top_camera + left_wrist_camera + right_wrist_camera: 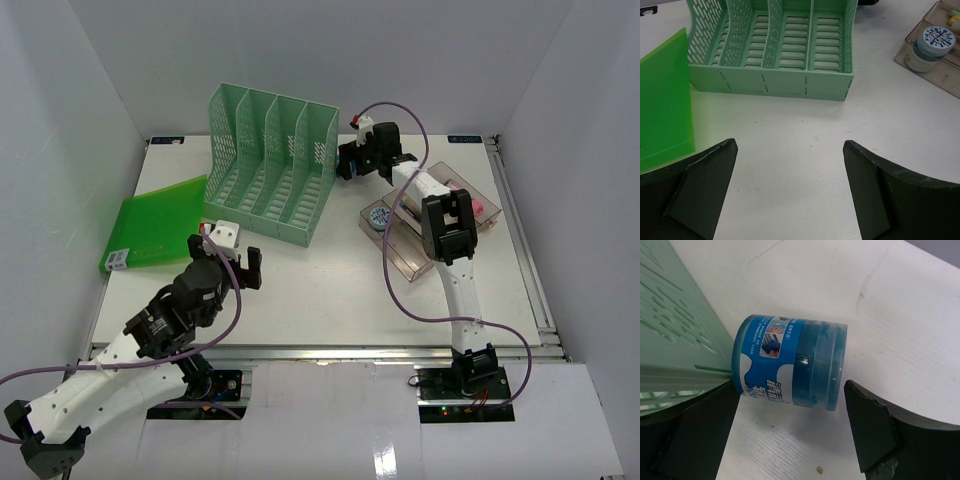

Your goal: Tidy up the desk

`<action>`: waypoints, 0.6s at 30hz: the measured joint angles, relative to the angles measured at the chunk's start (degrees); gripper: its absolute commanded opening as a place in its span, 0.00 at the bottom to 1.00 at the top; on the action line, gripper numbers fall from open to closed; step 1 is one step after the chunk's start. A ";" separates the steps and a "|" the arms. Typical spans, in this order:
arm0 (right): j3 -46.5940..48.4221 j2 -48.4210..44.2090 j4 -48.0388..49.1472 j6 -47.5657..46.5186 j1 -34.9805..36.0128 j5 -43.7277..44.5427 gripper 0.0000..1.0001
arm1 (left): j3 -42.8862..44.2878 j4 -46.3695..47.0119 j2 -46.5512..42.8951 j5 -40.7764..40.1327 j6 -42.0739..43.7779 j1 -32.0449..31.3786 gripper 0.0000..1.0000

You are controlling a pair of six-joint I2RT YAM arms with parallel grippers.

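Left gripper (228, 258): jaws at full spread, holding nothing, hanging over bare desk (330, 290) in front of the file rack. The left wrist view shows only white tabletop between the fingers (705, 190).

Right gripper (352, 162): jaws wide apart at the back of the desk, just off the right end of the mint-green mesh file rack (268, 165). In the right wrist view a blue jar (790, 362) lies on its side on the desk between the open fingers (872, 432). Its base end is against the rack's side wall. Can't tell whether either finger touches it, and no grip is visible.

Writing:
- The blue jar has a clear body with blue contents. Its blue-and-white label carries large white Chinese characters, partly cut off by the curve, plus a small photo panel with fine print too small to read.
- A second jar (378, 217) stands upright on the low front step of the clear tiered tray (410, 262), right of centre. Its white lid has a blue splatter pattern and I can't make out any text.
- The green folder (155, 222) lies flat at the left of the desk beside the rack, with a small white sticker on its near corner. The print is unreadable.

A pink item (482, 206) sits in the tray's back tier, partly hidden by the right arm.
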 measured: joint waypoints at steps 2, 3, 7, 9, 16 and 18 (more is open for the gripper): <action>0.58 0.44 0.07 0.37 0.27 1.31 0.97 | -0.01 0.19 0.32 0.01 0.00 0.00 0.98; 0.77 0.64 0.08 0.54 0.39 1.91 0.97 | -0.02 0.28 0.49 0.02 0.01 0.00 0.98; 1.43 1.42 0.22 1.02 0.52 3.14 0.73 | -0.02 0.33 1.02 0.02 0.02 0.02 0.98; 1.60 1.61 0.35 1.14 0.59 3.29 0.62 | -0.02 0.35 1.19 0.03 0.02 0.04 0.98; 1.78 1.72 0.62 1.11 0.60 3.16 0.18 | -0.04 0.35 1.46 0.07 0.06 0.04 0.98; 1.78 1.72 0.63 1.09 0.53 3.08 0.13 | -0.04 0.35 1.46 0.22 0.09 0.04 0.98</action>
